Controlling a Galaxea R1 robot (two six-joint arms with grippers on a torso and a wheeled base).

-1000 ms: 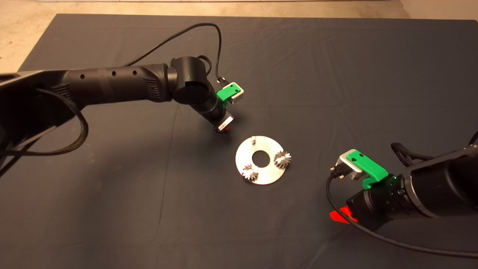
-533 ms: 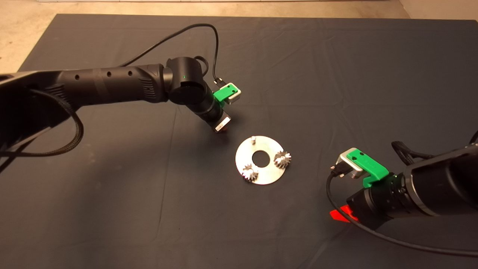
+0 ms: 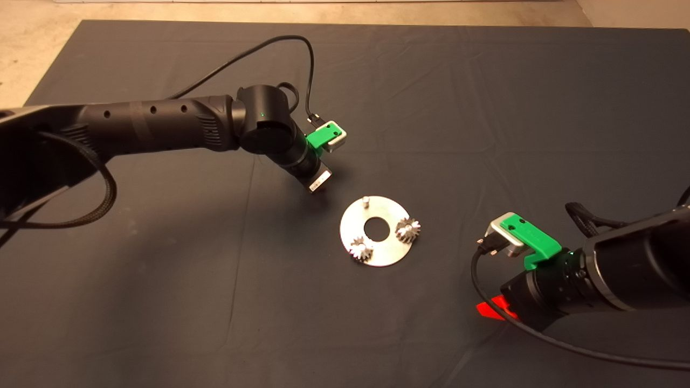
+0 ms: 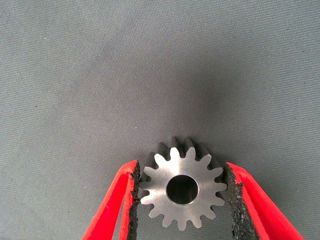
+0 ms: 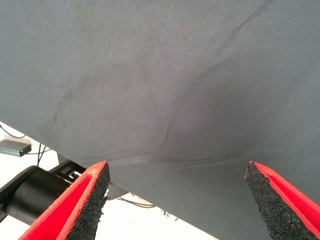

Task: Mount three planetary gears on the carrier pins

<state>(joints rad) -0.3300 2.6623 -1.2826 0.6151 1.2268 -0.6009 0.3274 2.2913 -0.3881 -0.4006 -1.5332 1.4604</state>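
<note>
Left tool [image 4: 182, 192] drawn slightly back from disc [image 3: 380, 253], clamping gear [image 4: 181, 189], right tool [image 5: 177, 200] wide.

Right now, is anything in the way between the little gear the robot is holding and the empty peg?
Nothing visible. The left gripper holds the third gear beside the disc, and only bare mat lies between it and the free pin.

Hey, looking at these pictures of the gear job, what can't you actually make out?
- Head view: the left tool and its fingers, hidden under the wrist; the gear it holds shows only in the left wrist view.
- Head view: whether the two gears on the disc sit fully down their pins; too small.
- Left wrist view: the bare pin is out of frame.
- Head view: the right tool, mostly hidden by its arm.
</note>
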